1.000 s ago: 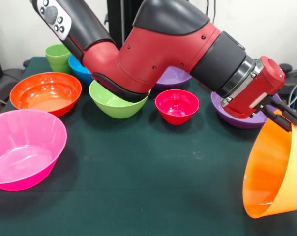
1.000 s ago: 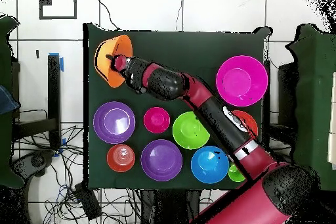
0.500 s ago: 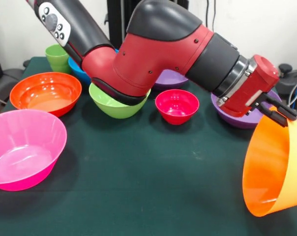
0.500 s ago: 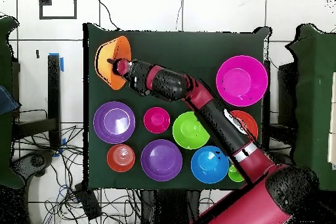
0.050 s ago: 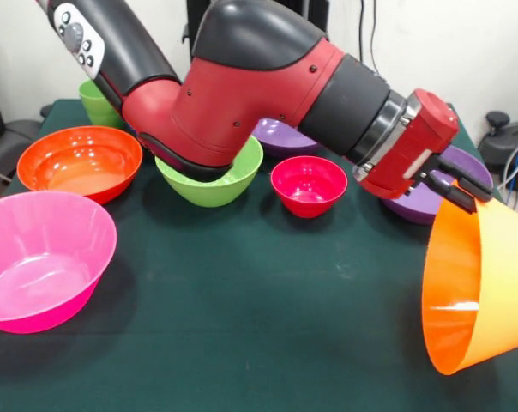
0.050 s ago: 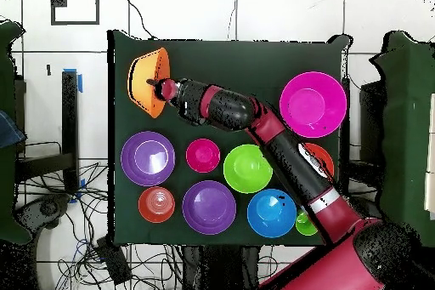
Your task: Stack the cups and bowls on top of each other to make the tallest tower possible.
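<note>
Orange plastic is filling the lower right of the front view, where the large orange bowl (image 5: 478, 287) is hanging tipped on its side, its mouth facing across the desk (image 5: 268, 300) and its lower edge close above the green cloth. The robot's hand (image 5: 461, 187) is gripping this bowl by its upper rim, the dark fingers (image 5: 452, 196) pinching the edge. Taking the orange bowl as the landmark, the nearest purple bowl (image 5: 426, 193) is sitting just behind it, partly hidden by the arm (image 5: 268, 86). The small magenta bowl (image 5: 309, 184) is standing further off beyond that, then the green bowl (image 5: 214, 174) under the arm's elbow. A red-orange bowl (image 5: 79, 161) and a big pink bowl (image 5: 40, 257) are resting well apart from it, across the desk. The light-green cup (image 5: 98, 101) is standing farthest from it, at the opposite corner. Nothing is stacked yet.
</note>
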You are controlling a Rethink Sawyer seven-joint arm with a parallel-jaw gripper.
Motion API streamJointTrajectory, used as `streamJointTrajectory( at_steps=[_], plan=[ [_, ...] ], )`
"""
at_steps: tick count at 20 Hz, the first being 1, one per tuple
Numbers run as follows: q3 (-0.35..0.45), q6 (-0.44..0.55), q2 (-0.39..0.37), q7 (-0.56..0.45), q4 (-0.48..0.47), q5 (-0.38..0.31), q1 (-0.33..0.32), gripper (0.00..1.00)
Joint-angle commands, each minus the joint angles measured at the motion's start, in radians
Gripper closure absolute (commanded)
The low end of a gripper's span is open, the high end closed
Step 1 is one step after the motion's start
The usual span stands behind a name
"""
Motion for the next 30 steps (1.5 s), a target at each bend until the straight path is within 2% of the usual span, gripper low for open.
streamJointTrajectory(
  at_steps=[1, 20, 30],
  plan=[
    [-0.110, 0.135, 0.064, -0.371, -0.080, -0.067, -0.009, 1.00],
    [-0.127, 0.183, 0.066, -0.445, -0.086, -0.074, -0.046, 1.00],
    [-0.128, 0.280, 0.083, -0.524, -0.122, -0.068, -0.074, 1.00]
  ],
)
